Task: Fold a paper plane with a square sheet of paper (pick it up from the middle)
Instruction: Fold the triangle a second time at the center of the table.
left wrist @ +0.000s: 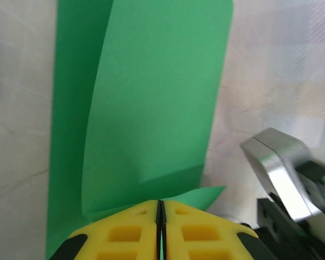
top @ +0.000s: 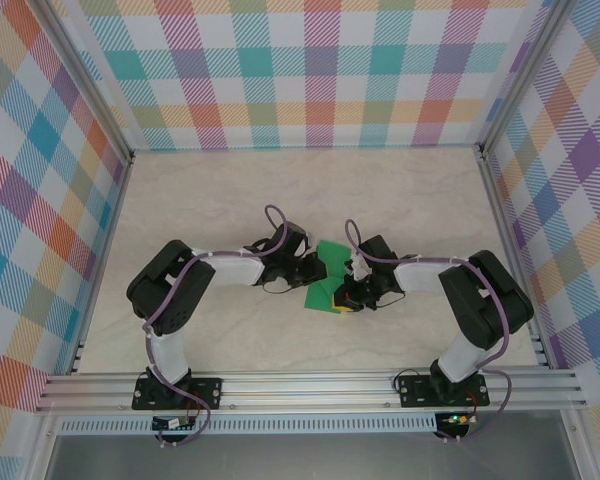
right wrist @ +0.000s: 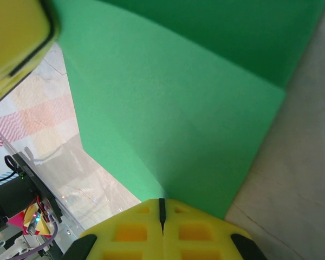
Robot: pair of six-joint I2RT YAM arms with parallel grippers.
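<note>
The square sheet of paper point(top: 332, 258) was being pinched from both sides at the middle of the table point(top: 280, 190).
The pale marbled table carried the bright green sheet at its centre, slightly toward its near edge. The sheet was partly folded, one layer curving up over a darker layer that lay flat. The left gripper point(left wrist: 160, 211), reaching in from the table's left half, had its yellow pads closing on one edge of the sheet. The right gripper point(right wrist: 162, 208), from the table's right half, was clamped tight on the paper's opposite side.
</note>
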